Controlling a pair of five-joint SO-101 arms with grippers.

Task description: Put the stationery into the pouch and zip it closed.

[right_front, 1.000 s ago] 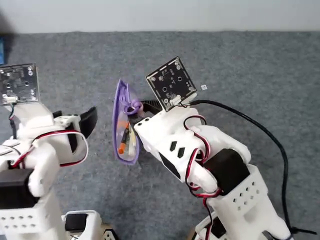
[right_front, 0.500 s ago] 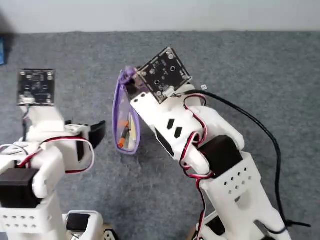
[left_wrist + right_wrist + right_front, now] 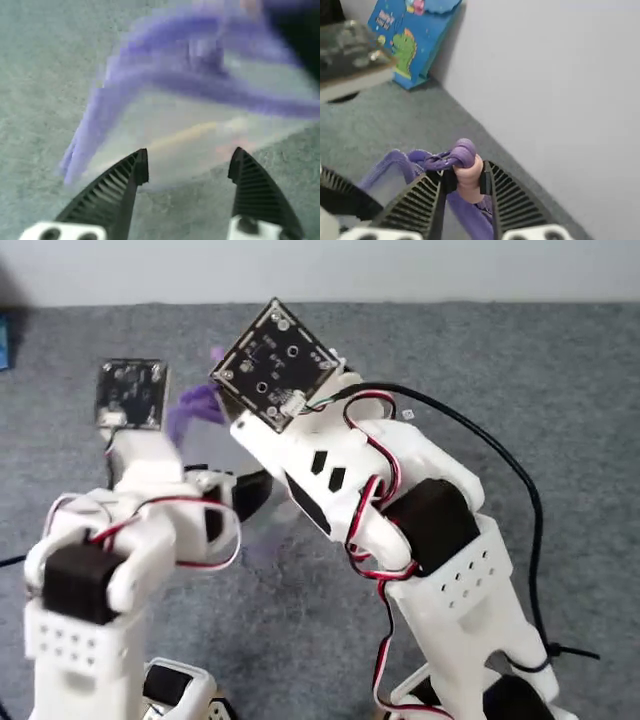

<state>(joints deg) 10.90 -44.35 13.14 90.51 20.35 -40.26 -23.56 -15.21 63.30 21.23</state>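
At the far middle of the grey tabletop [image 3: 560, 390], your right pincer [image 3: 462, 175] is clamped on the pouch's purple zipper pull [image 3: 462, 152], with a small pink piece [image 3: 470, 182] pinched between the same fingers; the pouch [image 3: 395, 165] hangs from that pull, its purple zipper edge nearest the pincer and its clear body falling away toward the tabletop; from the high view it is too smeared for you to read its long axis, and the two arms cover most of it. Your left pincer [image 3: 190, 155] stands with its fingers wide apart just short of the pouch; from its wrist camera the pouch's long axis runs across the gap between those fingers, the zipper edge on the far side and the clear belly toward the fingertips; pale yellow and orange streaks of stationery [image 3: 185, 135] show through the clear side; whether the zip is drawn you cannot tell. The tabletop is covered in a grey, felt-like material; a plain pale wall [image 3: 545, 75] rises behind it; a blue box with a green dinosaur picture [image 3: 412, 40] leans against that wall.
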